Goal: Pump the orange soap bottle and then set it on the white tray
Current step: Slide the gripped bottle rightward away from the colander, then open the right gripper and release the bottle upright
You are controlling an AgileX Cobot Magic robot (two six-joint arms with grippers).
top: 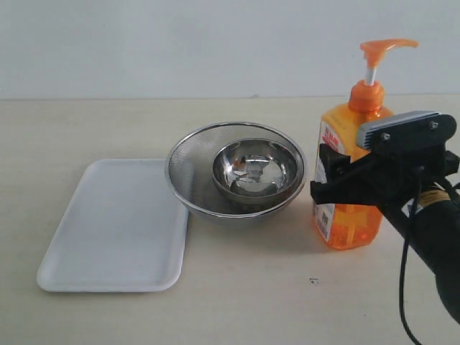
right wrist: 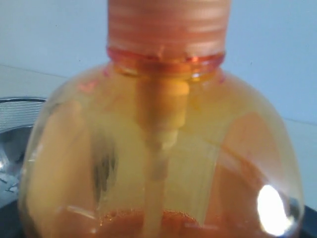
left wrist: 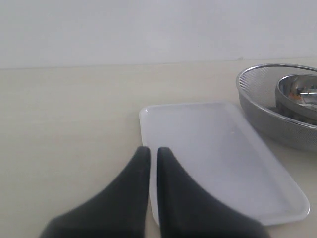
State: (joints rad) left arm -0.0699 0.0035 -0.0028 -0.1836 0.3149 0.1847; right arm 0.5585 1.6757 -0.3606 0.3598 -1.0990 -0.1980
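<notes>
The orange soap bottle (top: 352, 223) stands upright on the table at the right, its pump head (top: 381, 49) raised on a white stem. My right gripper (top: 330, 176) reaches in from the right and holds the bottle's body at mid height, one black finger lying across the label side. In the right wrist view the bottle (right wrist: 158, 148) fills the frame and hides the fingers. The white tray (top: 115, 223) lies flat at the left with nothing on it. My left gripper (left wrist: 153, 150) hangs shut short of the tray on the near side, holding nothing.
A steel mesh strainer (top: 190, 180) with a smaller steel bowl (top: 255, 169) inside stands between tray and bottle, touching the tray's right edge. The strainer (left wrist: 262, 109) also shows in the left wrist view. A black cable hangs off the right arm.
</notes>
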